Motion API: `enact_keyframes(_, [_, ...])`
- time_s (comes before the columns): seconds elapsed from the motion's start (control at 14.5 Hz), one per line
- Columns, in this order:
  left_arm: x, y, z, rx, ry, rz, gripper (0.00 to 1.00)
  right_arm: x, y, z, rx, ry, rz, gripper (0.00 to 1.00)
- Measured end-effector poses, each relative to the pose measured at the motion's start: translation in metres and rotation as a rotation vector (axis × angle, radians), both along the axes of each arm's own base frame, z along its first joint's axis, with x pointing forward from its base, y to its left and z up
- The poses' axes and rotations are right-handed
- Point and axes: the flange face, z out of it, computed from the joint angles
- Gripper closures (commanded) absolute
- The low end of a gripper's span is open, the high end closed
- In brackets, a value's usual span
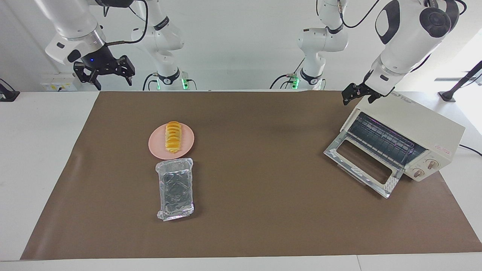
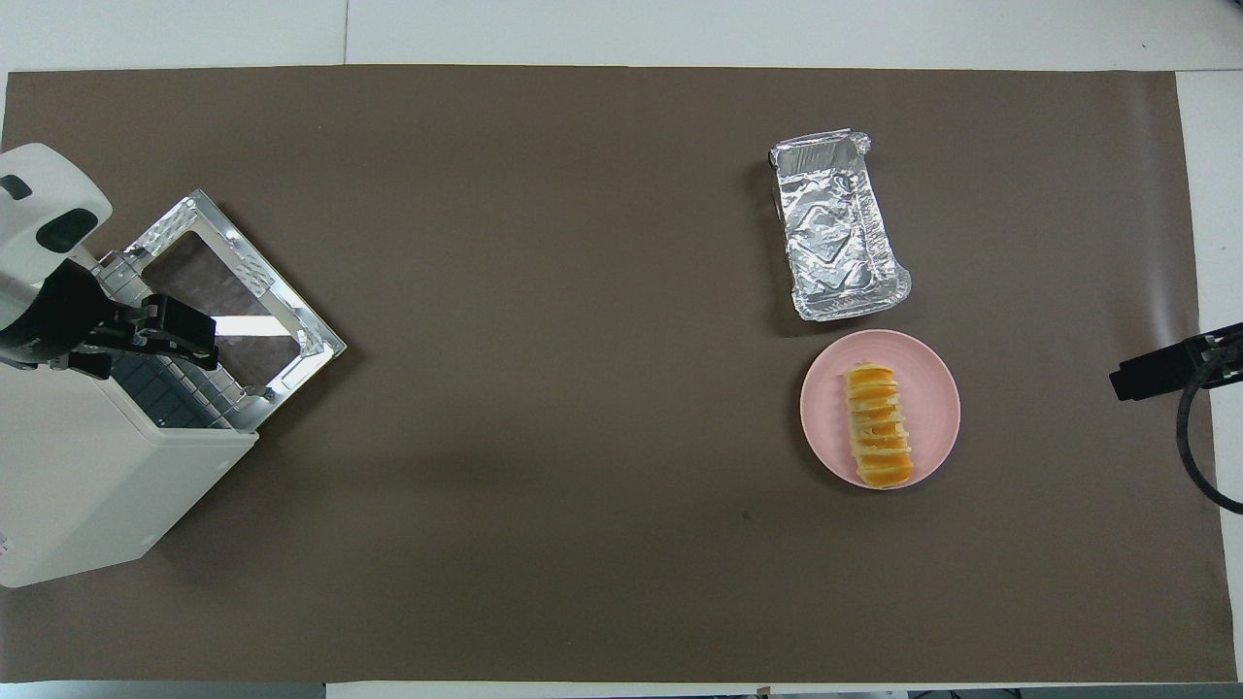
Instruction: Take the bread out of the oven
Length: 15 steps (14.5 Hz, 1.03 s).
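White table [image 1: 45, 150] under brown mat [image 1: 244, 218]

We are looking at a robotics lab set up as a mock kitchen: two white Franka arms [image 1: 165, 41] with trailing cables are mounted at a white table [image 1: 45, 124] against a bare white wall. A brown paper mat [image 1: 263, 210] covers the table, carrying only a toaster oven [image 1: 425, 124] and staged props.

My open left gripper [image 1: 358, 95] hangs over the cream-white boxy toaster oven [image 1: 406, 130] (door dropped open); the ridged golden-orange bread loaf [image 1: 173, 137] lies on a round pink plate [image 1: 155, 144].
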Motion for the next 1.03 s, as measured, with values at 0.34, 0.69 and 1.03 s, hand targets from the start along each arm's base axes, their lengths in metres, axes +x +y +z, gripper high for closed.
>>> enact_keyframes(0.34, [0.000,0.000,0.000,0.000,0.000,0.000,0.00,0.014,-0.009,0.007,0.000,-0.033,-0.015,0.00])
enact_keyframes(0.69, [0.000,0.000,0.000,0.000,0.001,0.000,0.00,0.015,-0.007,-0.001,0.000,-0.012,-0.013,0.00])
enact_keyframes(1.03, [-0.001,0.000,0.002,0.000,-0.003,0.000,0.00,0.015,-0.003,-0.011,0.001,0.009,-0.005,0.00])
